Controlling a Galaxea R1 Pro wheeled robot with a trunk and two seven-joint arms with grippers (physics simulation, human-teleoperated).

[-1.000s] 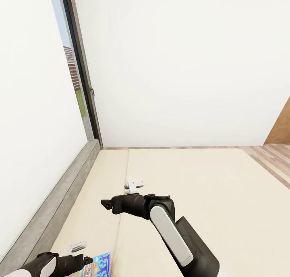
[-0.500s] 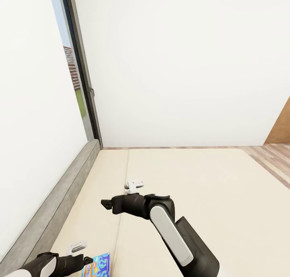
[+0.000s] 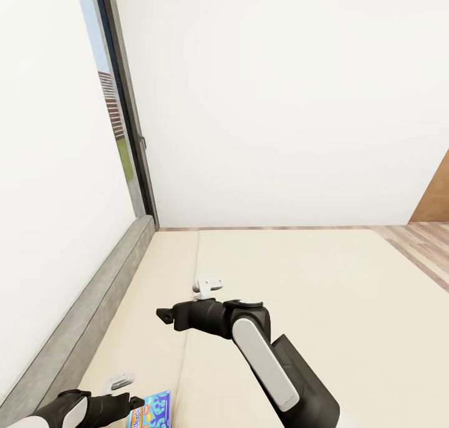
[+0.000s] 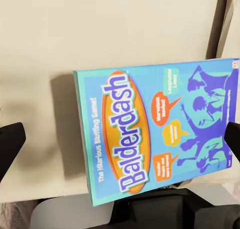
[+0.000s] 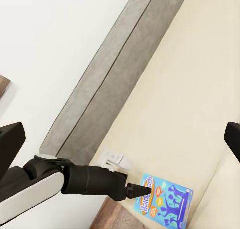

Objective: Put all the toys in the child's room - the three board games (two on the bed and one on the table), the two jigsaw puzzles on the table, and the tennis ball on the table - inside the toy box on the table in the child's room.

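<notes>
With its fingers spread wide, the left gripper [image 4: 120, 139] hovered above the blue board game [image 4: 155, 131] lying flat on the bed [image 3: 324, 291], apparently about to descend and clamp it, while the right gripper [image 3: 209, 285] hung released over the mattress.

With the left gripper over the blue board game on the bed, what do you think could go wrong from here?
The blue Balderdash board game lies flat on the bed, so the open left gripper, fingers wide on either side, may find no edge to pinch and just push the box along the mattress. In the head view the game sits at the very bottom edge, so the operator sees little of the grasp. The grey headboard runs close beside the left arm and might be bumped.
</notes>
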